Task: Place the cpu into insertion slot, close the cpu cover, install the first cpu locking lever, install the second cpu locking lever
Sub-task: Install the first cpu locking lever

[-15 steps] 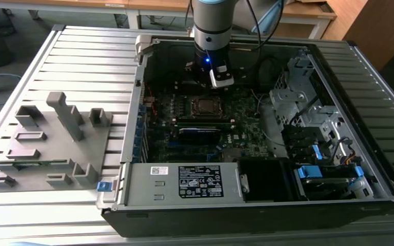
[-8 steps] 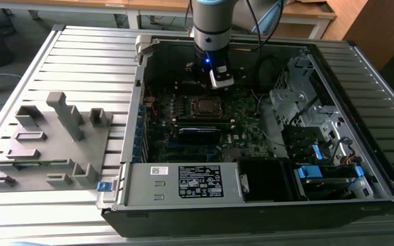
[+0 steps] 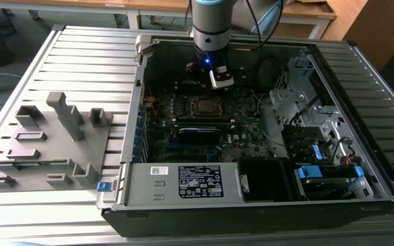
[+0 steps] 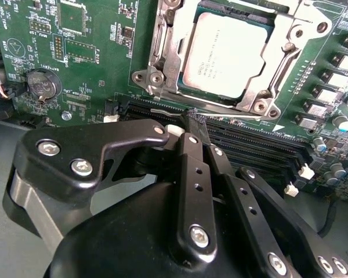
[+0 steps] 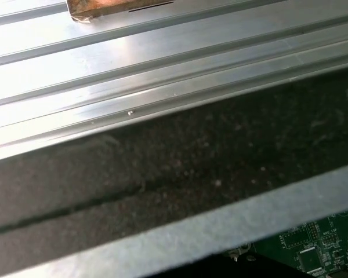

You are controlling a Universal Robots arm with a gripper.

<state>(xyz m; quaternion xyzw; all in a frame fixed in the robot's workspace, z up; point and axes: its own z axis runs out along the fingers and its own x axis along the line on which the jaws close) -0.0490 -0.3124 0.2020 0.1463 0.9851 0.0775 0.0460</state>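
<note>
cpu seated in the insertion slot, grey top facing up. cpu cover lies flat over it, window framing the chip (can't tell whether the levers are latched). Slot is on the green motherboard, toward the far wall of the open computer case. Pincer is just beside the slot, tip over the black memory slots; fingers drawn together, nothing held. Coin battery on the board, well apart from the slot. Case lies on the slatted metal counter, reaching nearly to its far edge. Grey fixture tray sits by the counter's edge at the exterior view's left, near the case.
</note>
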